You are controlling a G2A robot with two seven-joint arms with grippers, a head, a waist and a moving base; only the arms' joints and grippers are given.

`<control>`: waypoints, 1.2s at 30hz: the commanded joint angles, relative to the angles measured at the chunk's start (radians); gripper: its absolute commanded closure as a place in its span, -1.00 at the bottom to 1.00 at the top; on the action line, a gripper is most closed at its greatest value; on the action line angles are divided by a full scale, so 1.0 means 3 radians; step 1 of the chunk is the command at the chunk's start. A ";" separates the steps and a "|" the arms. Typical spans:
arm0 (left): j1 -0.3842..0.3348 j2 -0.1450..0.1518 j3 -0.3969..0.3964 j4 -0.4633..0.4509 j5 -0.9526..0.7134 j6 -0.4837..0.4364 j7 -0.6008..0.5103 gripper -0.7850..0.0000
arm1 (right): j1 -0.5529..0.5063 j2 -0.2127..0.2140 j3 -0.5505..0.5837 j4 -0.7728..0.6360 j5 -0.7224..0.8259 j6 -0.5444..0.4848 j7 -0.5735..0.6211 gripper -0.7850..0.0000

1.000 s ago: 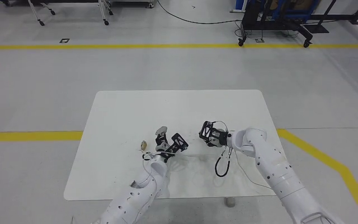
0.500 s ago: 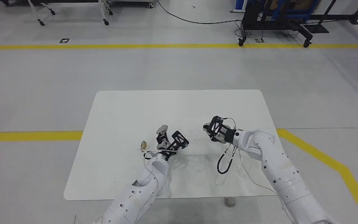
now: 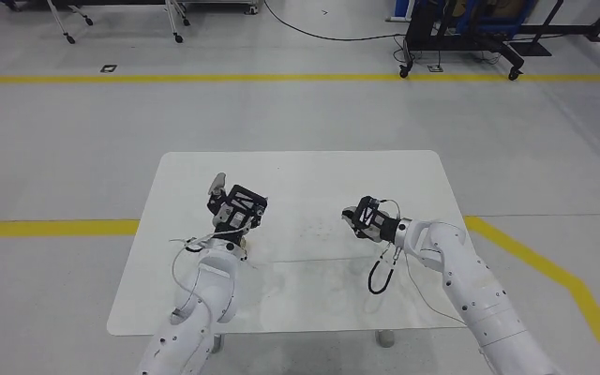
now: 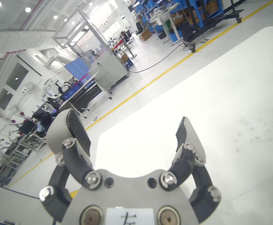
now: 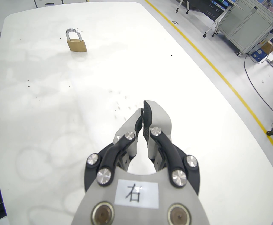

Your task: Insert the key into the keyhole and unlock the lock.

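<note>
While the shut brass padlock (image 5: 76, 43) stood on the white surface (image 5: 192, 95), nine o'clock of the pressed-together right tool (image 5: 144, 106), the spread left tool (image 4: 128, 119) was held empty; insertion was judged pending.

padlock (image 5: 76, 43) on the table (image 5: 170, 85), well apart from the right gripper (image 5: 143, 108)

White rounded table (image 3: 394, 173) sat on a pale glossy floor (image 3: 281, 117) with yellow lines (image 3: 234, 78). Black wheeled stand (image 3: 459, 42) and cable (image 3: 328, 38) behind. Blue workbenches (image 4: 168, 32) and ceiling lights (image 4: 27, 9) beyond.
</note>
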 commanded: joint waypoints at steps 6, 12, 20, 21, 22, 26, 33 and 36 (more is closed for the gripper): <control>0.0204 -0.0019 -0.0166 0.0074 -0.0810 0.0234 0.0431 -1.00 | 0.0039 -0.0025 -0.0040 0.0036 0.0167 0.0095 0.0017 1.00; 0.0336 -0.0049 -0.0901 0.0321 -0.3528 -0.0355 0.0813 -1.00 | 0.0549 -0.0197 -0.0407 0.0537 0.1006 0.0269 0.0401 1.00; 0.0008 -0.0012 -0.1378 0.0801 -0.5962 -0.1390 -0.0187 -1.00 | 0.1049 -0.0413 -0.0725 0.1202 0.2203 0.0114 0.0580 1.00; -0.0019 -0.0006 -0.1383 0.0828 -0.6039 -0.1433 -0.0289 -1.00 | 0.1071 -0.0424 -0.0720 0.1262 0.2340 0.0061 0.0576 1.00; -0.0038 0.0003 -0.1387 0.0838 -0.6005 -0.1462 -0.0366 -1.00 | 0.1076 -0.0426 -0.0716 0.1279 0.2383 0.0041 0.0575 1.00; -0.0084 0.0033 -0.1302 0.0842 -0.5818 -0.1527 -0.0735 -1.00 | 0.1076 -0.0426 -0.0716 0.1279 0.2383 0.0041 0.0575 1.00; -0.0102 0.0042 -0.1267 0.0821 -0.5721 -0.1499 -0.0841 -1.00 | 0.1076 -0.0426 -0.0716 0.1279 0.2383 0.0041 0.0575 1.00; -0.0058 0.0033 -0.1185 0.0782 -0.5802 -0.1575 -0.0742 -1.00 | 0.0976 -0.0431 -0.0649 0.1264 0.2657 -0.0018 0.0385 1.00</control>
